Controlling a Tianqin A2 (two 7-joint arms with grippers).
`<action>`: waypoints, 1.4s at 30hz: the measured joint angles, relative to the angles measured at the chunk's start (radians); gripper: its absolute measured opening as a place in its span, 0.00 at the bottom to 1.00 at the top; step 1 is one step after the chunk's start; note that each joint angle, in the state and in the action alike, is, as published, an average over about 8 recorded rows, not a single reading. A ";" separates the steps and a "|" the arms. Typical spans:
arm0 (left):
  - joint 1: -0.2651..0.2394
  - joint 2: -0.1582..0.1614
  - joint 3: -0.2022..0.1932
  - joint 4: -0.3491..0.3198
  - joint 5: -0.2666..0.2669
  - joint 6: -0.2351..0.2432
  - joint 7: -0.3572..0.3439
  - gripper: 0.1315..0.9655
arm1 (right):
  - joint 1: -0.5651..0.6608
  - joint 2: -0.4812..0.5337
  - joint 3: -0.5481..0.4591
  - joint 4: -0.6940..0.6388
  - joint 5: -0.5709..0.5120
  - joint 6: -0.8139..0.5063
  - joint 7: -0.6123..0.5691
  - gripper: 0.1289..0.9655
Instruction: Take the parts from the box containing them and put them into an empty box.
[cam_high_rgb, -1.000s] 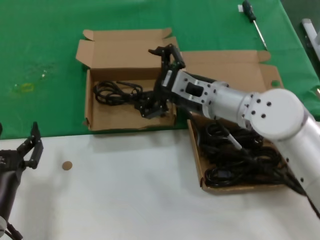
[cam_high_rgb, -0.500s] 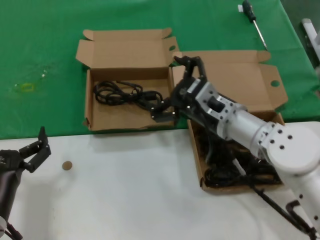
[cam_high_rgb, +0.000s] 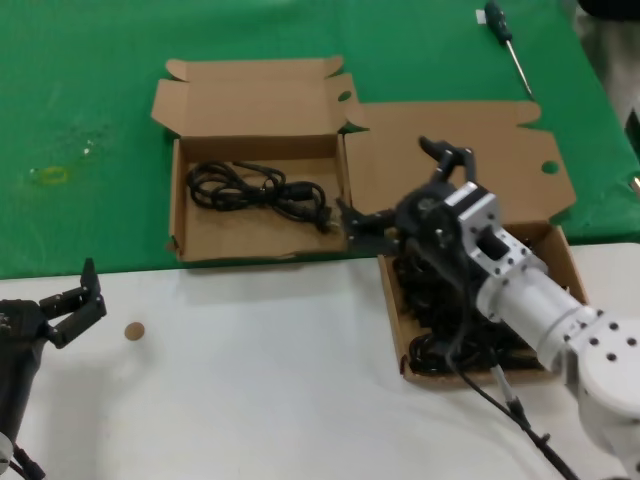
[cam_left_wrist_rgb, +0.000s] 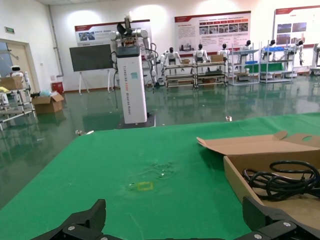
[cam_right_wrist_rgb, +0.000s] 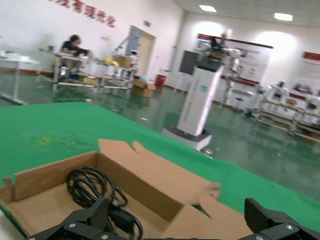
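right gripper (cam_high_rgb: 400, 195): wide open, holds nothing; above larger box (cam_high_rgb: 560, 262) | one cord (cam_high_rgb: 255, 192): in smaller box (cam_high_rgb: 182, 215) | left gripper (cam_high_rgb: 72, 300): open, parked well apart

Head looks down; wrists low, sharing small box (cam_high_rgb: 255, 205).

The right gripper (cam_high_rgb: 405, 195) is hovering with fingers spread over the seam between the smaller box (cam_high_rgb: 190, 245), where one coiled cord (cam_high_rgb: 258, 193) is lying, and the larger box (cam_high_rgb: 392, 305) of cords (cam_high_rgb: 440, 345). The left gripper (cam_high_rgb: 72, 300) is waiting open at the near-left edge.
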 joint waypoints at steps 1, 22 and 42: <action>0.000 0.000 0.000 0.000 0.000 0.000 0.000 0.94 | -0.014 0.000 0.007 0.008 0.009 0.010 0.001 1.00; 0.000 0.000 0.000 0.000 0.000 0.000 0.000 1.00 | -0.287 0.010 0.155 0.161 0.186 0.206 0.020 1.00; 0.000 0.000 0.000 0.000 0.000 0.000 0.000 1.00 | -0.299 0.011 0.161 0.167 0.194 0.215 0.020 1.00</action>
